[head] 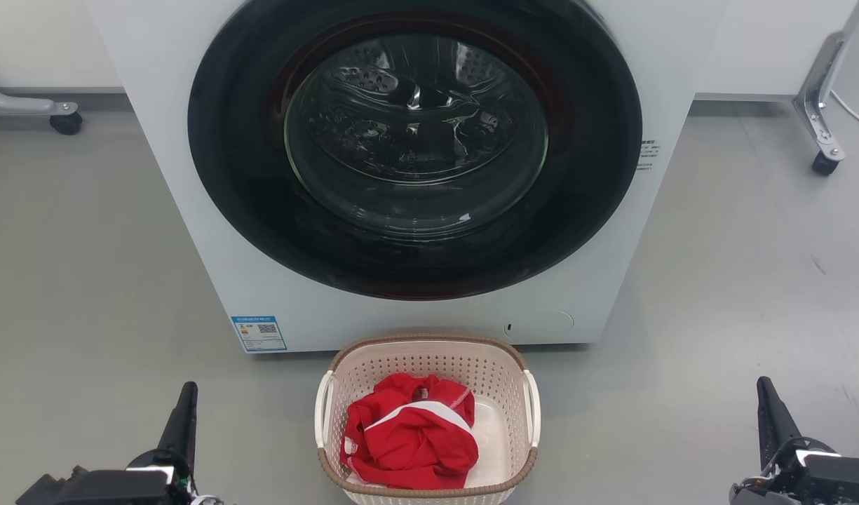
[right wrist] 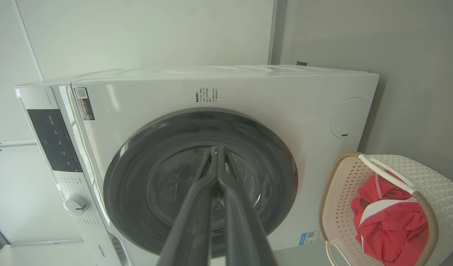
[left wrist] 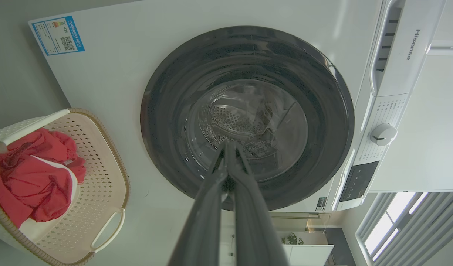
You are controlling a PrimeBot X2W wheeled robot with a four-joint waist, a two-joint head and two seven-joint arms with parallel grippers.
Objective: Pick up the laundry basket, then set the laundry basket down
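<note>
The laundry basket [head: 429,341] holds a red cloth [head: 408,438]. The washer [head: 415,231] stands just behind it. The left claw [head: 186,400] and right claw [head: 766,393] sit either side, both closed, empty.

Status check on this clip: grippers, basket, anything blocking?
Jaws shut, empty: left gripper, right gripper. On floor before washer: laundry basket, red garment inside. Nothing between grippers and basket.
</note>
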